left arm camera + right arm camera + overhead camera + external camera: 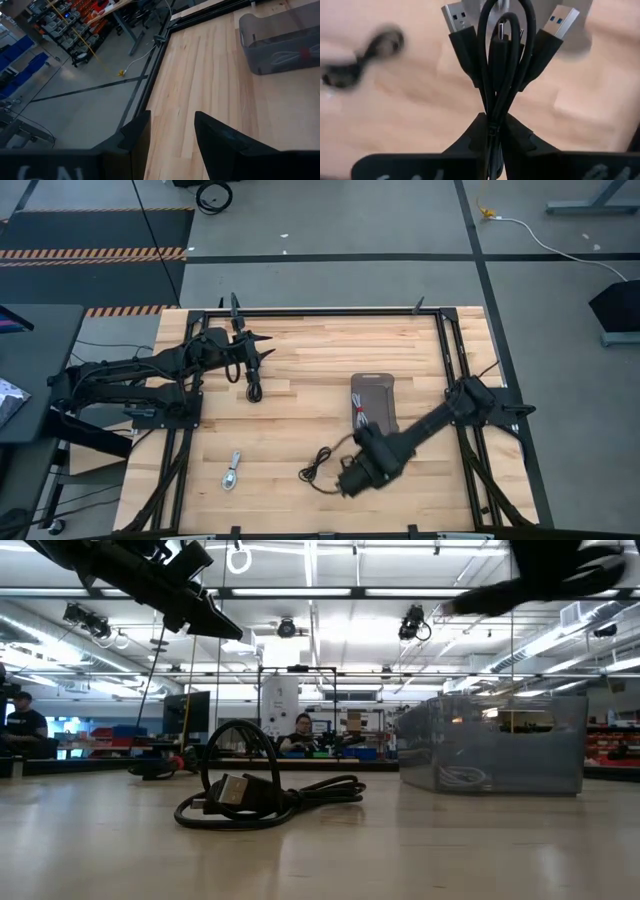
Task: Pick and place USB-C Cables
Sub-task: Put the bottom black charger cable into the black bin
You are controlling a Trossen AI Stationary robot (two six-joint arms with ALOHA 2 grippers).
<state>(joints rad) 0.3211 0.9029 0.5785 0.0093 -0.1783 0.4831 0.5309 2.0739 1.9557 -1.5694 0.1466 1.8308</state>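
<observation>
My right gripper [352, 476] hangs over the table's near middle, shut on a black coiled USB-C cable [505, 60]. A second black cable [318, 467] lies on the wood just left of it, in a loose coil [250, 802]. A third black cable [253, 385] lies below my left gripper [258, 348], which stands open in the air at the far left [170, 145]. A white/silver cable [232, 472] lies near the front left. Another white cable with a red tie [360, 416] lies in the grey tray [385, 385]. My right gripper pinches the black cable's bunched strands [492, 117] between its two fingers, several strands together. The fingers come from above, pointing down. The cable is held crosswise between them, lifted clear of the wood, with its plugs [559, 24] sticking out to the side.
Black frame rails [450, 350] run round the wooden table. The tray stands at the right of the middle [490, 745]. Bare wood lies between the tray and the left arm. People sit in the room behind the table [300, 730].
</observation>
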